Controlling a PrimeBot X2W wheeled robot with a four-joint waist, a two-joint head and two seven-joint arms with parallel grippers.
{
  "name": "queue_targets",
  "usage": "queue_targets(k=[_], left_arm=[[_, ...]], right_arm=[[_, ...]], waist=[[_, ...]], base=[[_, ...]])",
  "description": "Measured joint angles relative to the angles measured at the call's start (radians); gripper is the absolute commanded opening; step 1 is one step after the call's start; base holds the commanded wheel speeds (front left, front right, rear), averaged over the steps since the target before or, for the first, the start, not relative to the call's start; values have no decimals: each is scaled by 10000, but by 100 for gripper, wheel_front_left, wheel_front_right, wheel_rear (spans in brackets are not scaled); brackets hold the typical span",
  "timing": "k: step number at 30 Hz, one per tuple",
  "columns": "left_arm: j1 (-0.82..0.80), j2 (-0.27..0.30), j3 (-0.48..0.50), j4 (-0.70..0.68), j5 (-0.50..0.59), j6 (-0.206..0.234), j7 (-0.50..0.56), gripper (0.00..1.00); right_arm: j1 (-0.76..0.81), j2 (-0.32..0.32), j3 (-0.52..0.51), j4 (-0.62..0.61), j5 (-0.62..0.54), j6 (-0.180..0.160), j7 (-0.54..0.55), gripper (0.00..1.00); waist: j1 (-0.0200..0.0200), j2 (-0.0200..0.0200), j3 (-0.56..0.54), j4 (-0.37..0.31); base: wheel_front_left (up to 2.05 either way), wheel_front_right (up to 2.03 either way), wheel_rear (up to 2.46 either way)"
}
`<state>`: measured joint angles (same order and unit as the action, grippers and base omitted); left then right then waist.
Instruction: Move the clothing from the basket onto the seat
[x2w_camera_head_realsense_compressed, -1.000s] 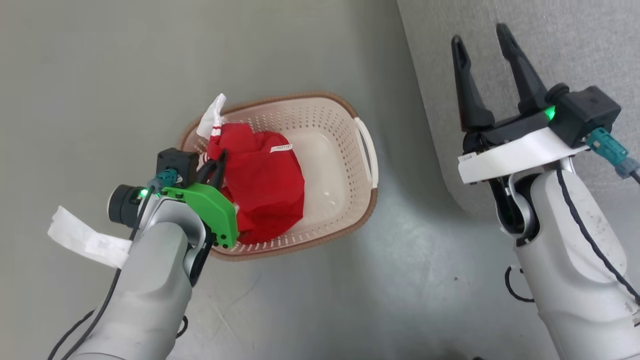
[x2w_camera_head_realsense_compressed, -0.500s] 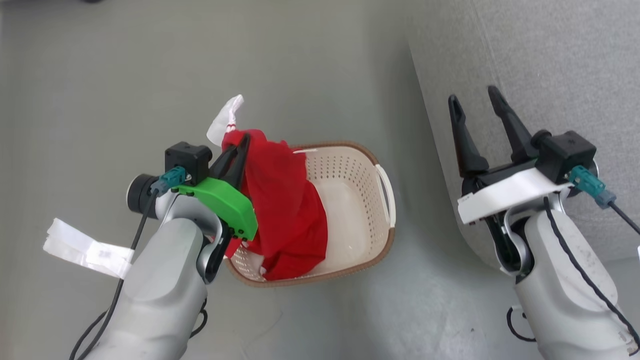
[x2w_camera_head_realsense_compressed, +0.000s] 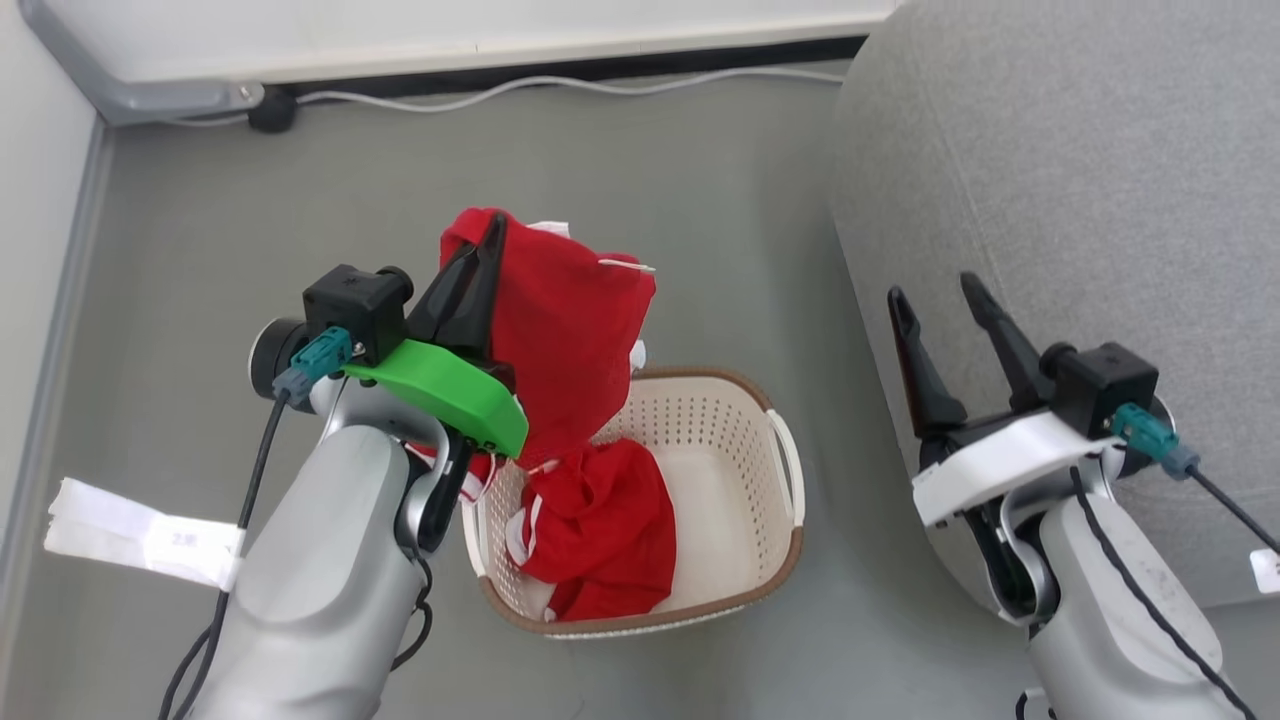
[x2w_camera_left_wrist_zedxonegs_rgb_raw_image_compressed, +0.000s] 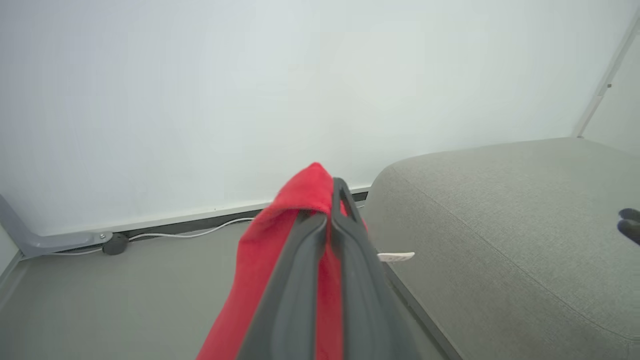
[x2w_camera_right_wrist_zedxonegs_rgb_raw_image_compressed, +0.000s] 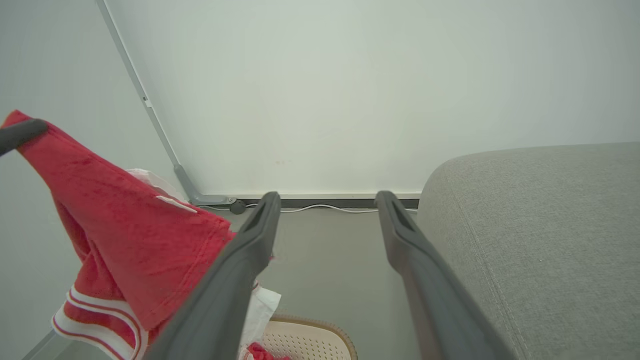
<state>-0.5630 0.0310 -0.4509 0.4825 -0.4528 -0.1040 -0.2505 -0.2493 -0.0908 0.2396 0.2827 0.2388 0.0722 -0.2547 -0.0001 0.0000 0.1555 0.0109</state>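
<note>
At centre-left of frame, my left gripper (x2w_camera_head_realsense_compressed: 490, 235) pinches the red clothing (x2w_camera_head_realsense_compressed: 570, 330) high, to draw its tail from the basket (x2w_camera_head_realsense_compressed: 720, 420).

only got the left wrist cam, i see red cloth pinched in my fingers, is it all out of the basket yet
Observer: No. The clothing hangs from the left gripper, but its lower end lies bunched inside the basket.
Operator: ok where's the basket from the seat
Observer: It stands to the left of the seat, with a strip of bare floor between them.
Operator: right arm doing anything
Observer: The right gripper is open and empty, held up in front of the seat's left edge.
</note>
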Motion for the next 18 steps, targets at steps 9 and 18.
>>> queue_targets(k=[9, 18], left_arm=[[336, 6, 52, -1526, 280, 2, -13, 0], [764, 15, -307, -2619, 276, 73, -13, 0]], right_arm=[[587, 86, 100, 171, 92, 8, 0, 100], [971, 163, 290, 174, 105, 10, 0, 100]], waist=[[0, 0, -825, 8], [0, 0, -1351, -109]], base=[[0, 0, 0], [0, 0, 0]])
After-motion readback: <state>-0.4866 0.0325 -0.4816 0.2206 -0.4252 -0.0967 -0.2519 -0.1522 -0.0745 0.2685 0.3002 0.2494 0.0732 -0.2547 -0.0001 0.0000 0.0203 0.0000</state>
